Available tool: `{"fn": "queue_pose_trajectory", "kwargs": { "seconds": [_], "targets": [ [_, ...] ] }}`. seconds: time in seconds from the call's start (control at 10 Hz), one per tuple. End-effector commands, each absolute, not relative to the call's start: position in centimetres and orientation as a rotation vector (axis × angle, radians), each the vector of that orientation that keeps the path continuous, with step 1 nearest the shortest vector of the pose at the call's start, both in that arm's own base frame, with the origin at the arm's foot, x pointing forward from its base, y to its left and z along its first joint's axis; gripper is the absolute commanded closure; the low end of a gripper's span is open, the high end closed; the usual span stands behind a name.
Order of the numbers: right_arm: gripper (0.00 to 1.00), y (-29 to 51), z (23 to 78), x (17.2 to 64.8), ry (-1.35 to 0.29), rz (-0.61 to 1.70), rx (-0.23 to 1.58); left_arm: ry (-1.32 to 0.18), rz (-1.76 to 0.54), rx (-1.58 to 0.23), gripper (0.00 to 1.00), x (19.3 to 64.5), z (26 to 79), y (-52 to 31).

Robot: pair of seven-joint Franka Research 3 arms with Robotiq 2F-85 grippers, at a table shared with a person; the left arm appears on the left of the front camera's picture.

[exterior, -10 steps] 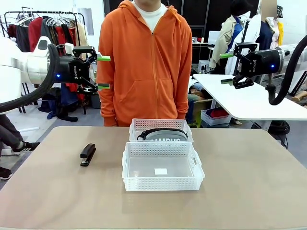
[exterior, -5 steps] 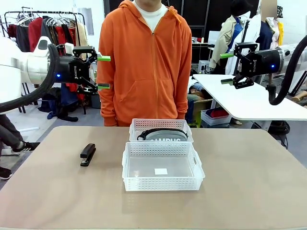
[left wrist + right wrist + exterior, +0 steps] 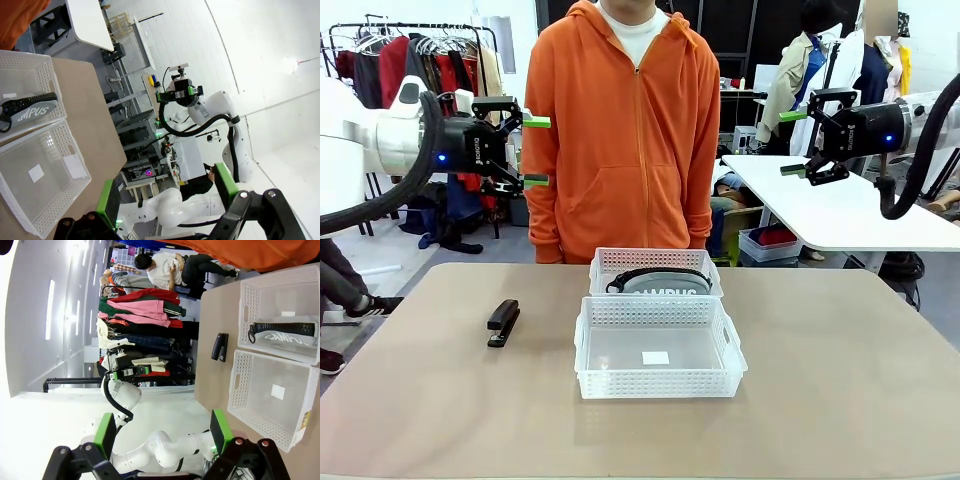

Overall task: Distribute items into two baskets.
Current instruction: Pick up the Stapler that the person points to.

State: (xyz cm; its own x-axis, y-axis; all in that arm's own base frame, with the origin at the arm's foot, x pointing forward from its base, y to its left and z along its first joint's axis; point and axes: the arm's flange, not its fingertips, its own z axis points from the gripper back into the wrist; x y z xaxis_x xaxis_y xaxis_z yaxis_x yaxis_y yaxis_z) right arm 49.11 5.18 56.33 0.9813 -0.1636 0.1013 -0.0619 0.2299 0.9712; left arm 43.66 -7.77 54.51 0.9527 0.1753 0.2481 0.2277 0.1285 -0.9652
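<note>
**Both grippers raised with jaws apart; pouch in far basket, stapler on the table**

You have the left gripper [image 3: 535, 151] held high at the left, in front of the orange-hooded person's [image 3: 625, 130] sleeve. Its green pads are spread wide with nothing between them. The right gripper [image 3: 792, 143] hangs just as high at the right, jaws likewise apart and empty.

The two white lattice-sided plastic baskets sit touching at the middle of the tan table [image 3: 840, 380], one behind the other. The far basket [image 3: 655, 257] holds the grey "CAMPUS" pouch with black strap [image 3: 660, 282]. From the front you see only the pouch's upper part, because the near basket's [image 3: 658, 380] back wall cuts off the lower edge of the lettering. In the left wrist view the lettering reads only "MPUS". The near basket holds just a small white label on its floor.

The small black stapler [image 3: 503, 322] lies flat on the table, left of both baskets and apart from them. You cannot make out the person's hands.
</note>
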Motion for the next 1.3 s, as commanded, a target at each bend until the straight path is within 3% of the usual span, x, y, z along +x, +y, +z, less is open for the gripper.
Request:
{"fn": "queue_pose_trajectory", "kwargs": {
  "seconds": [0.0, 1.2],
  "targets": [
    [0.00, 5.13, 56.79, 49.20, -0.201, -0.078, 1.337, -0.336, -0.045, -1.457, 0.00, 43.56, 54.73, -7.84],
    [0.00, 5.13, 56.79, 49.20, -0.201, -0.078, 1.337, -0.336, -0.045, -1.457, 0.00, 43.56, 54.73, -7.84]
  ]
}}
